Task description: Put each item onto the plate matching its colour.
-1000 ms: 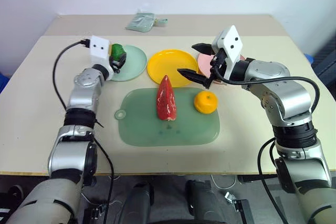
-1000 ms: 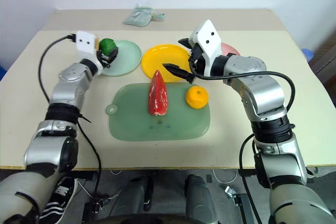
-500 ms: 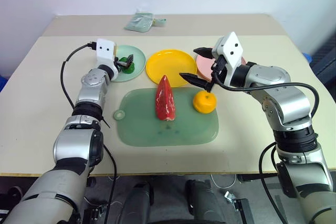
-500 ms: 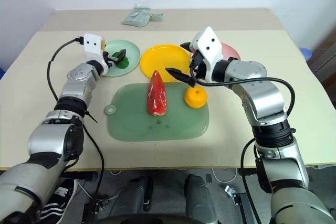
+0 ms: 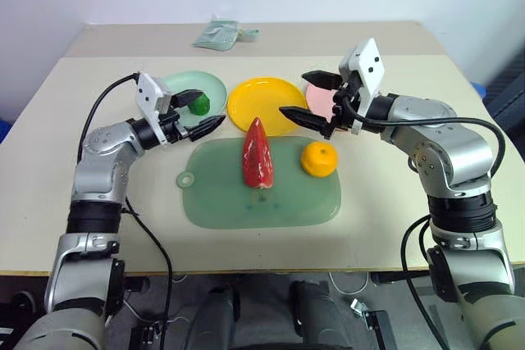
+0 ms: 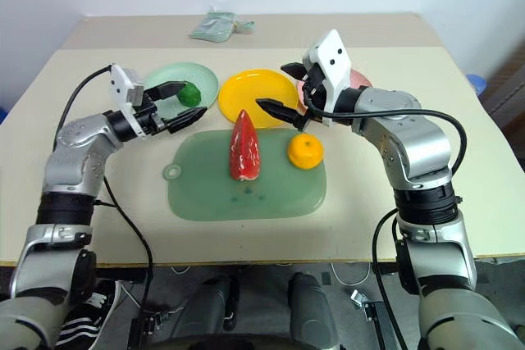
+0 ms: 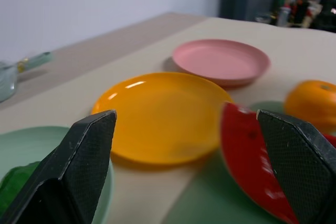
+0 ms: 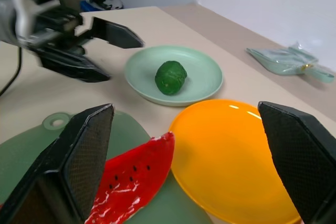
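Beige tabletop (image 5: 49, 170) against a pale wall, carrying a pale green mat (image 5: 262, 190) with three plates in a row behind it.

Head views: mint plate (image 5: 215, 88) holding the dark green leafy lump (image 5: 199, 104); yellow plate (image 5: 267, 104) bare; pink plate (image 5: 321, 102) partly masked by the right gripper (image 5: 308, 97). Red wedge (image 5: 257, 155) and orange fruit (image 5: 320, 159) lying apart on the mat. Clear pouch (image 5: 221, 34) at the far edge. Left gripper (image 5: 199, 110) hanging released, empty, just beside the lump. Right gripper spread wide, empty, above the plates.

Left wrist view: fingers (image 7: 79, 166) parted, framing yellow plate, pink plate, wedge and fruit.

Right wrist view: fingers (image 8: 79, 156) parted; lump centred on mint plate, left gripper alongside.
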Controlling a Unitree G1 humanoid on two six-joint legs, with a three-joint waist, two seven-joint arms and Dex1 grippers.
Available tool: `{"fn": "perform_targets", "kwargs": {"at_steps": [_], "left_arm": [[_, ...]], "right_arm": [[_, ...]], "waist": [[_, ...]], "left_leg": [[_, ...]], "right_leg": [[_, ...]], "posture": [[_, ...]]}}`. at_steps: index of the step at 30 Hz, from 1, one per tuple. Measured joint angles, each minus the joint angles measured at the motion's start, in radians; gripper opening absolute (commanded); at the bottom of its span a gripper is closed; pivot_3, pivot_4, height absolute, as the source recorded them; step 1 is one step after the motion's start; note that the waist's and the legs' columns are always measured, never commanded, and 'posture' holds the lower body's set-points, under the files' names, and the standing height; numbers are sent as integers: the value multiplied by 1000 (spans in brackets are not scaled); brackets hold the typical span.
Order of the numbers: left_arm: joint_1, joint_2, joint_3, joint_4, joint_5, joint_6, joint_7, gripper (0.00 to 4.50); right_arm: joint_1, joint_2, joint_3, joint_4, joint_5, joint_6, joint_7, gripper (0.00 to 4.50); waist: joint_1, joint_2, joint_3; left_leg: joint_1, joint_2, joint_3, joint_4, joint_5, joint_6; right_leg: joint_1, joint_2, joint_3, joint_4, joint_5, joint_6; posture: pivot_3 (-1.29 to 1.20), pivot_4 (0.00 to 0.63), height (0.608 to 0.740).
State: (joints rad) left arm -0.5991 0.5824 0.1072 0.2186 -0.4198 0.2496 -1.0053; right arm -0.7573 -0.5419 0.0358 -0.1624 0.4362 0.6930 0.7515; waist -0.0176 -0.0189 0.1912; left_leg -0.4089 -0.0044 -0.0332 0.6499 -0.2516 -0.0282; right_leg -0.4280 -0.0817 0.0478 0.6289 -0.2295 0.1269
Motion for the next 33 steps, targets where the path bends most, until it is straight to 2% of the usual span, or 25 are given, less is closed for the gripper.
{"fn": "perform_targets", "kwargs": {"at_steps": [3,7,16,20,23,26,29,33], "left_arm": [[116,66,-2,-149,-46,57,-78,4388],[197,114,5,-242,-74,68,-138,4388],[238,182,47,-250,-82,-4,-200,4388],[221,174,43,-204,-55,-50,-196,4388],[191,144,28,-173,-31,-83,-176,4388],[176,112,17,-140,-15,-105,-163,4388],[159,93,5,-123,-3,-124,-151,4388],[156,83,-2,-121,-2,-132,-141,4388]], "right_arm": [[-5,6,1,-8,2,34,-15,4500],[-21,25,15,-26,1,119,-69,4500],[-211,162,8,-39,2,546,-327,4500],[-325,194,-7,-48,57,791,-343,4500],[-379,260,-71,65,145,894,-398,4500],[-417,298,-107,230,305,915,-497,4500],[-477,287,-59,323,369,915,-619,4500],[-462,310,-61,404,436,915,-826,4500]], "waist": [[-2,0,0],[-2,0,0],[0,1,0],[0,1,0],[0,0,0],[-4,1,0],[-5,0,0],[-6,0,0]], "left_leg": [[0,0,0,-1,0,0],[0,1,0,0,0,0],[0,1,0,-1,0,0],[0,1,0,-1,0,0],[0,1,0,-1,0,0],[0,1,0,-2,0,0],[0,1,0,-2,0,0],[0,1,0,-2,0,0]], "right_leg": [[0,0,0,0,0,0],[0,0,0,0,0,0],[-1,0,0,0,0,-1],[-1,0,0,0,0,-1],[-1,0,0,0,0,-1],[-1,0,0,0,0,-1],[-2,0,0,0,0,-1],[-2,0,0,0,0,-1]], "posture": [[0,150,740],[0,150,740],[0,150,740],[0,150,740],[0,150,740],[0,150,740],[0,150,740],[0,150,740]]}}
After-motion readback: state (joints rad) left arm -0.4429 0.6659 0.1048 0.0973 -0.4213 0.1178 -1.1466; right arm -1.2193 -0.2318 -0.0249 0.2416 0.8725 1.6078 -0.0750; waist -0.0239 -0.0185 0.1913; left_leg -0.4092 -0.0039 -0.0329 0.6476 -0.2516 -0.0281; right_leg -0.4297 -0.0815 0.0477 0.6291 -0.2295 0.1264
